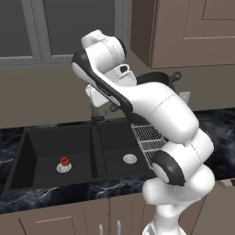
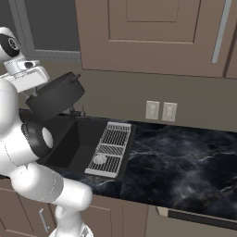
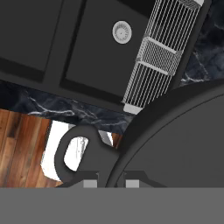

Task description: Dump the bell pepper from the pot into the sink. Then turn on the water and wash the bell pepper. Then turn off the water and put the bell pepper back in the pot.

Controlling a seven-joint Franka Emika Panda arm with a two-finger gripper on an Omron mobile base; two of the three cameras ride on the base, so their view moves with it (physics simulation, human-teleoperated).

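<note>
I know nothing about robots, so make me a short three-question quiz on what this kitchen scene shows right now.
1. True or false: the bell pepper lies inside the pot.
2. Which basin of the sink holds the bell pepper in the left base view? A) the left one B) the right one C) neither
3. Fill in: the pot is held tilted in the air by its ____.

Key:
1. False. It sits on the drain in the sink.
2. A.
3. Rim, next to a loop handle; the gripper has its fingers closed on the edge, seen in the hand view.
</note>
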